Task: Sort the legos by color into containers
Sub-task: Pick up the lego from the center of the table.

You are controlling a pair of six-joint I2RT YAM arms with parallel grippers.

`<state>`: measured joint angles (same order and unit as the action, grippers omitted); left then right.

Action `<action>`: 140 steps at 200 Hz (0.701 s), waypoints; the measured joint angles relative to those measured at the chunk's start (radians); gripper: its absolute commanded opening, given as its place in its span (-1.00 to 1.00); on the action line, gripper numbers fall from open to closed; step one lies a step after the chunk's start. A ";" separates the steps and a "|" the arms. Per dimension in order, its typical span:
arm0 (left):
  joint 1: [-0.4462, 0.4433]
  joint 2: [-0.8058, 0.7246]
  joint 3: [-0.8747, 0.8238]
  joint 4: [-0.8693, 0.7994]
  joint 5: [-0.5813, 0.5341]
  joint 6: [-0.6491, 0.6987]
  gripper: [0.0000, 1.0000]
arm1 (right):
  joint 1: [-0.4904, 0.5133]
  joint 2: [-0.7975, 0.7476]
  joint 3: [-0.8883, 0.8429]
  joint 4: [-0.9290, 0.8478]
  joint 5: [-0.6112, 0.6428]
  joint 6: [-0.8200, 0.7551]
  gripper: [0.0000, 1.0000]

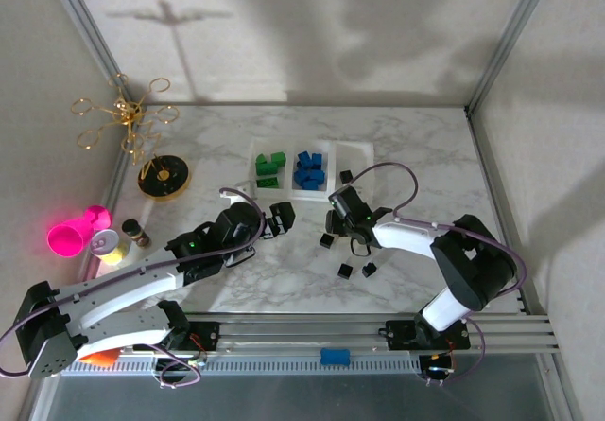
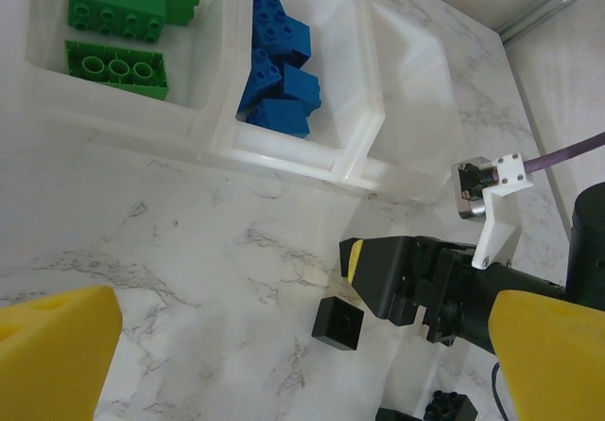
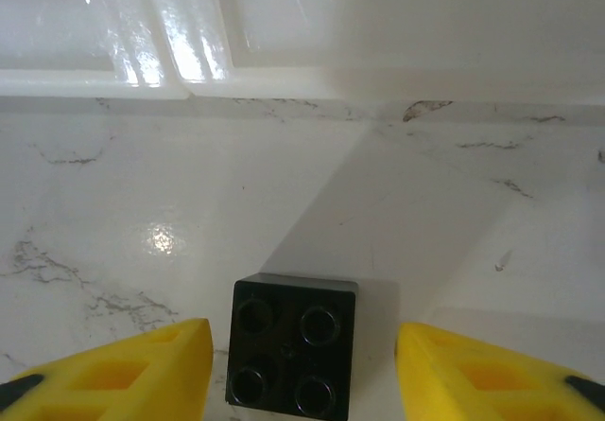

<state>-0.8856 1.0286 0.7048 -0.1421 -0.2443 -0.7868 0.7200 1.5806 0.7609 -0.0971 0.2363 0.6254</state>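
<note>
Yellow pads [image 3: 113, 374] of my right end effector [image 3: 302, 359] stand open either side of a black lego [image 3: 291, 358], not touching it. On the desk [image 3: 142, 203], the containers [image 2: 284, 161] lie at twelve o'clock, with green legos [image 2: 113, 9] in the nine o'clock tray and blue legos [image 2: 279, 71] in the middle. My left end effector [image 1: 279, 219] gapes wide, empty. Loose black legos [image 1: 345, 271] lie toward six o'clock.

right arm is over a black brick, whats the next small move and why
Probably close the right gripper on the black brick: its fingers sit on either side of it with gaps, so it isn't gripped yet. The green bricks and blue bricks are sorted; the third tray looks empty, likely for black.
</note>
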 measured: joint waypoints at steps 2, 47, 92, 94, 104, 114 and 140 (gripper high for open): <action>0.000 0.000 0.000 0.000 0.000 0.000 0.99 | 0.001 0.000 0.000 0.001 0.002 0.000 0.01; 0.000 0.000 0.000 -0.008 0.000 0.000 0.99 | 0.006 0.019 0.000 0.004 0.020 -0.003 -0.14; 0.000 -0.002 0.000 -0.009 0.000 0.000 0.99 | 0.007 0.019 0.000 0.004 0.031 -0.012 -0.26; 0.000 -0.003 0.000 -0.009 0.000 0.000 0.99 | 0.007 0.019 0.000 0.004 0.031 -0.012 -0.26; 0.000 -0.005 0.000 -0.010 0.000 0.000 0.99 | 0.007 0.018 0.000 0.004 0.033 -0.013 -0.27; 0.000 -0.010 0.000 -0.013 0.000 0.000 0.99 | 0.007 0.016 0.000 0.003 0.032 -0.016 -0.28; 0.000 -0.027 0.000 -0.012 0.000 0.000 0.99 | 0.007 -0.024 0.000 -0.019 0.032 -0.027 -0.28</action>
<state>-0.8856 1.0012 0.7044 -0.1543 -0.2440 -0.7864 0.7273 1.5566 0.7609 -0.1158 0.2687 0.5980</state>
